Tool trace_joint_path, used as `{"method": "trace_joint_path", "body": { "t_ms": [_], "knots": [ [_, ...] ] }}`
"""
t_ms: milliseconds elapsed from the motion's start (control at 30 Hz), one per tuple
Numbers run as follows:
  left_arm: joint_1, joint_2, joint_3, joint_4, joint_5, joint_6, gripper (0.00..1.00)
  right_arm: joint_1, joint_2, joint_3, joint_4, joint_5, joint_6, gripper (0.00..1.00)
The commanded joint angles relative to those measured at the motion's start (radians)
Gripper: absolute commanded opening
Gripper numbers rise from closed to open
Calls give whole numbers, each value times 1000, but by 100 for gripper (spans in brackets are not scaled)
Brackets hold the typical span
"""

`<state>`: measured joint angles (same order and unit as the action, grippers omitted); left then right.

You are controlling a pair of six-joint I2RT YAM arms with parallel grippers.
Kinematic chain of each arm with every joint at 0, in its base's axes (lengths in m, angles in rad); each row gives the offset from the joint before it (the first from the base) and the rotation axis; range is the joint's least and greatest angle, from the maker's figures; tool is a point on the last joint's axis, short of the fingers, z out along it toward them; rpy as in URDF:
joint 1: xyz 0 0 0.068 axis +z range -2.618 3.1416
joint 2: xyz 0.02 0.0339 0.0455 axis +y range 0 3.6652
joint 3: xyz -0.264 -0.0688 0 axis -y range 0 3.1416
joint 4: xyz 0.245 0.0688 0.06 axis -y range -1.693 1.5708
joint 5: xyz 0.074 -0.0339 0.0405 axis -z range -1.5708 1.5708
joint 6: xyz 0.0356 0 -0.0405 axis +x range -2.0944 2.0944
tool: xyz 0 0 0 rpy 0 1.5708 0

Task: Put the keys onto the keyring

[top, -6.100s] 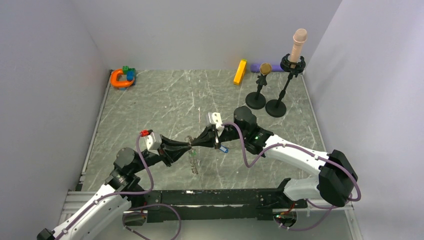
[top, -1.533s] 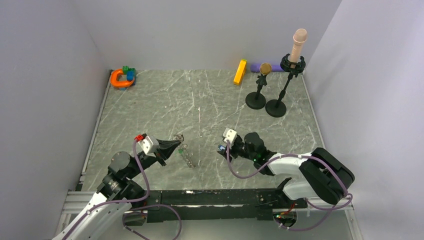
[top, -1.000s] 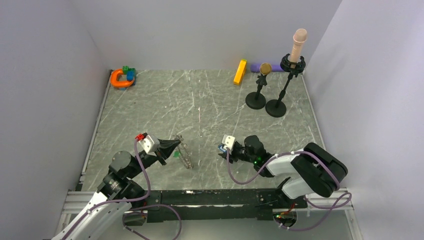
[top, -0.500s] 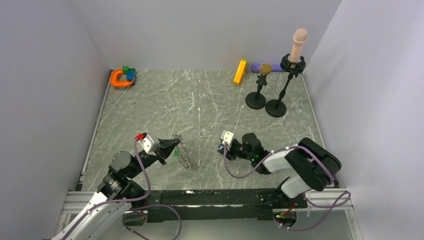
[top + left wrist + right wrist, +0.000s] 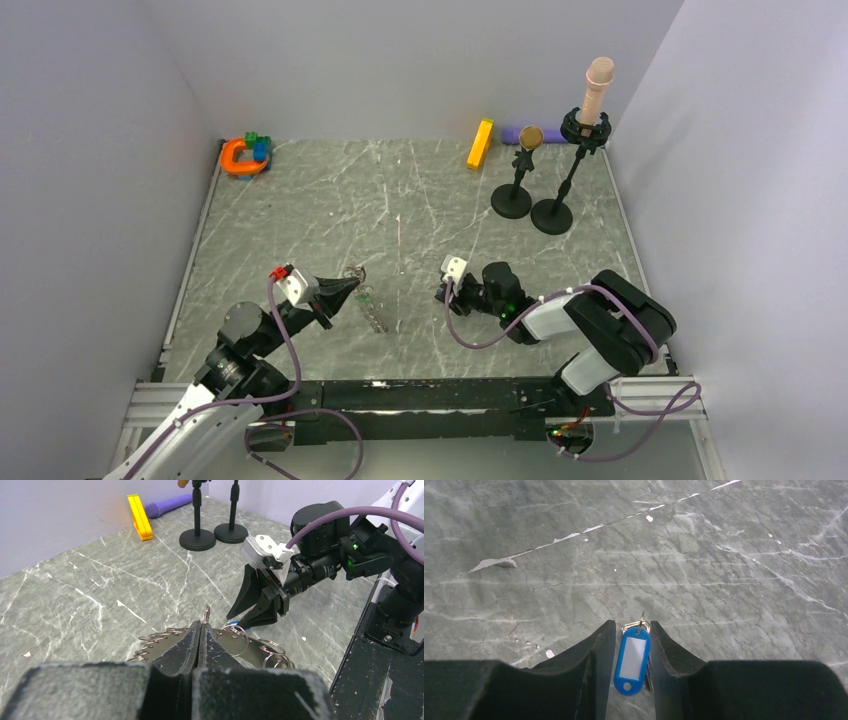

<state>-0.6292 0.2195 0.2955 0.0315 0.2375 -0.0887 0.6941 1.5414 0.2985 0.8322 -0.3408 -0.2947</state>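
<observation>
At the far left corner of the grey marbled desk [image 5: 400,200] we see an orange horseshoe toy [image 5: 240,158] with small green and blue blocks [image 5: 260,146] on it. Along the back edge lies a yellow bar [image 5: 481,143], with a purple cylinder [image 5: 515,133] just beside it. Near the far right we find two black stands [image 5: 530,205], side by side: the shorter carries a brownish ball, the taller a pinkish peg.

left end effector [image 5: 201,632]: clamped on keyring [image 5: 235,645] | right end effector [image 5: 250,612]: near, grip unclear
</observation>
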Motion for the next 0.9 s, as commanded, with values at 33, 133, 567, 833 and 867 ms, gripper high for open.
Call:
{"method": "trace_joint_path", "body": {
  "t_ms": [33,133,567,833,867],
  "knots": [
    [-3,-14,8,57,-9,15,0,-6,14,29,48,-2,19,35],
    [-3,-15,7,57,-8,15,0,-8,18,30,43,-4,16,34],
    [-2,-23,6,57,-9,13,0,-9,41,52,33,6,37,31],
    [-3,-28,7,58,-8,13,0,-9,53,61,22,11,39,30],
    [-3,-28,6,57,-7,13,0,-10,55,63,20,11,41,29]
  ]
}}
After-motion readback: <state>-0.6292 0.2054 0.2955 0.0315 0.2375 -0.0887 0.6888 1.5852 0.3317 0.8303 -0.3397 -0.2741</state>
